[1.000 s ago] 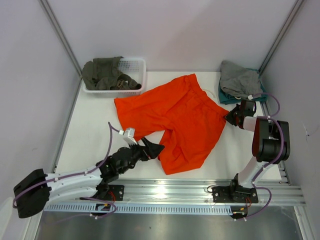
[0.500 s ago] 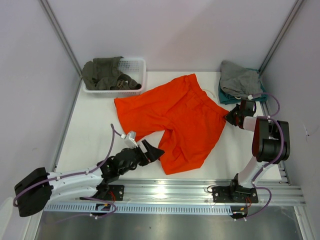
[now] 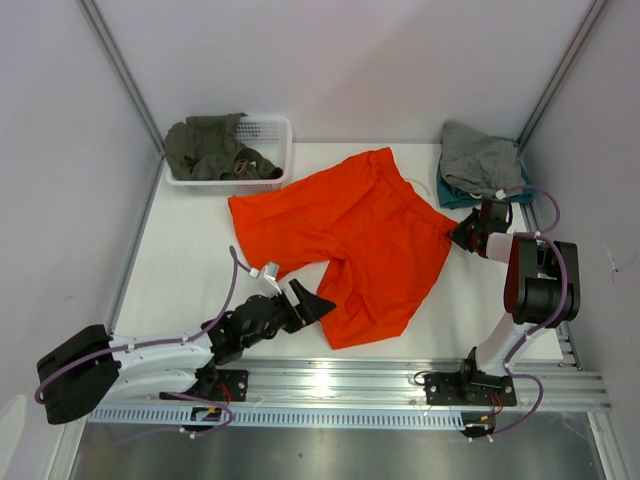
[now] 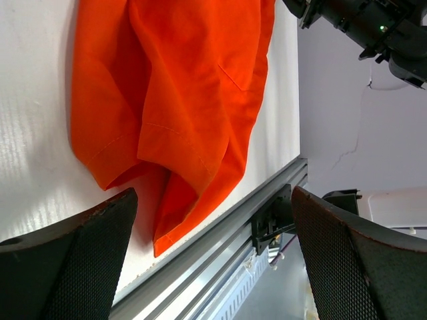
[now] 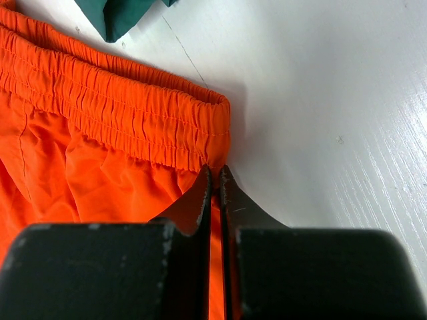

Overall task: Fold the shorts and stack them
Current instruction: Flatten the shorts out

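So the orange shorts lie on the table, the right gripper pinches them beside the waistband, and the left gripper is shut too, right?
No, the left gripper is open: the left wrist view shows its jaws wide apart by a leg hem of the shorts. The right gripper does pinch them.

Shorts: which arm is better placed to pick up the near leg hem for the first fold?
Left. The left hand is open, empty, right beside the near leg hem. The right hand is shut on the shorts at the waistband's side, farther from that hem.
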`<state>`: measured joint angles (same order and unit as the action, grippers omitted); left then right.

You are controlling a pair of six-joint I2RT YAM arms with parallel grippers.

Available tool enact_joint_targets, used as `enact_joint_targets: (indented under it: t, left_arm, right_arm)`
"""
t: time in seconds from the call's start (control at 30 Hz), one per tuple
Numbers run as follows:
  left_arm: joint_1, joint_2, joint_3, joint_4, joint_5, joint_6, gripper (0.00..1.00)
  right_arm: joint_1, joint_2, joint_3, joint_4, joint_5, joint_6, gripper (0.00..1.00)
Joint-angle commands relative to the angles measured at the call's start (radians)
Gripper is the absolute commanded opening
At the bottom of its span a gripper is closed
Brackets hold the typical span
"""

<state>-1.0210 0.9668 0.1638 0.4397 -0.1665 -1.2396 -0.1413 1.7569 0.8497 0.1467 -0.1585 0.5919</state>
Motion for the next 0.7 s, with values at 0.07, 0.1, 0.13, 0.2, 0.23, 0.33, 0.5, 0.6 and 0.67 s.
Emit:
enact_joint_targets:
  t: [0.07, 0.1, 0.13, 0.2, 0.23, 0.33, 0.5, 0.6, 0.67]
  left_arm:
    - [-0.008, 0.065, 0.013, 0.140, 0.025, -0.035, 0.98]
    - [-0.008, 0.079, 0.014, 0.163, 0.030, -0.035, 0.96]
    - [-0.008, 0.105, 0.019, 0.177, 0.035, -0.028, 0.95]
    - [-0.007, 0.130, 0.037, 0.188, 0.035, -0.024, 0.92]
    - [-0.007, 0.139, 0.039, 0.200, 0.035, -0.023, 0.91]
    - [-0.007, 0.156, 0.028, 0.249, 0.018, -0.021, 0.84]
    - [-0.008, 0.159, 0.036, 0.272, 0.004, -0.018, 0.82]
    - [-0.008, 0.176, 0.036, 0.304, 0.005, -0.020, 0.80]
    - [-0.008, 0.185, 0.040, 0.320, 0.010, -0.015, 0.79]
  right_arm:
    - [0.002, 0.004, 0.037, 0.004, 0.010, -0.007, 0.00]
    - [0.002, 0.006, 0.037, 0.004, 0.010, -0.007, 0.00]
    - [0.002, 0.006, 0.037, 0.002, 0.010, -0.007, 0.00]
    - [0.002, 0.006, 0.037, 0.004, 0.008, -0.007, 0.00]
    - [0.002, 0.006, 0.037, 0.004, 0.008, -0.009, 0.00]
    - [0.000, 0.006, 0.037, 0.002, 0.008, -0.007, 0.00]
    - [0.000, 0.010, 0.038, 0.007, 0.002, -0.007, 0.00]
    - [0.000, 0.016, 0.038, 0.010, -0.003, -0.007, 0.00]
    - [0.000, 0.018, 0.038, 0.011, -0.003, -0.006, 0.00]
